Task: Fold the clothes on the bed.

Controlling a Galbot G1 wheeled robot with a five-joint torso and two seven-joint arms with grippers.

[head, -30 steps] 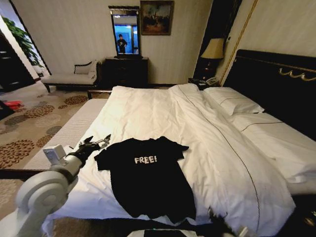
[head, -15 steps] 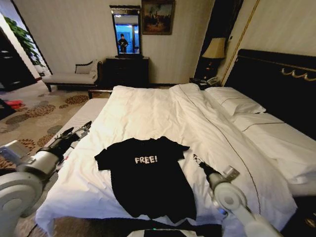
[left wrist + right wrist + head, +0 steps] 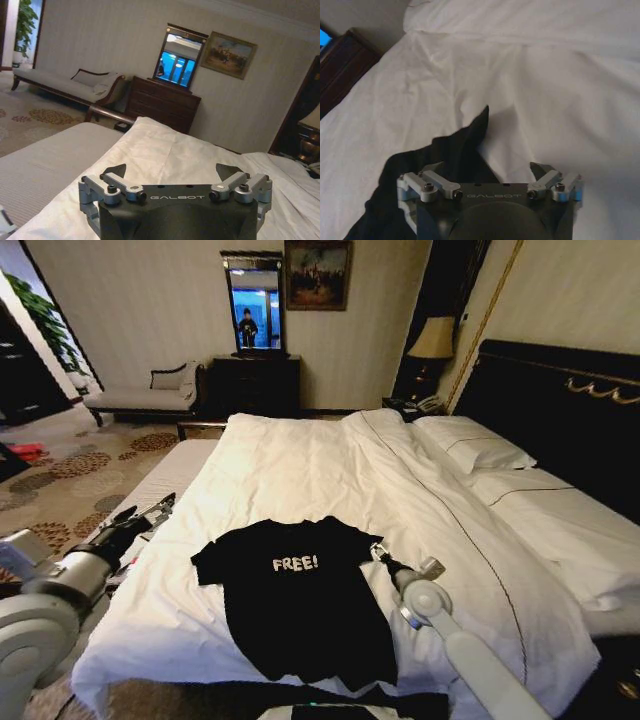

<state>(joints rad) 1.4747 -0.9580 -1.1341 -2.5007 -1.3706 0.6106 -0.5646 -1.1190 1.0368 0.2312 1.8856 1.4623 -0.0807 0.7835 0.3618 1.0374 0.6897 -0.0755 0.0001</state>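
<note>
The black T-shirt (image 3: 300, 605) with white "FREE!" lettering lies flat, chest up, near the foot of the bed (image 3: 300, 465) on its white duvet. My right gripper (image 3: 378, 552) is open at the tip of the shirt's right sleeve. In the right wrist view the sleeve (image 3: 462, 145) lies just ahead of that gripper (image 3: 487, 167), between the spread fingers. My left gripper (image 3: 145, 515) is open off the bed's left edge, a hand's width from the left sleeve. In the left wrist view it (image 3: 172, 172) holds nothing and faces along the duvet (image 3: 165, 150).
A grey bench (image 3: 160, 485) runs along the bed's left side over patterned carpet. Pillows (image 3: 475, 445) and the dark headboard (image 3: 560, 405) are at the right. A dark dresser (image 3: 255, 385), a chaise (image 3: 140, 398) and a lamp (image 3: 432, 340) stand by the far wall.
My right arm came up into view and reached in to the shirt's right sleeve. My left gripper drew back leftwards from the left sleeve to beyond the bed's edge. The shirt has not moved.
</note>
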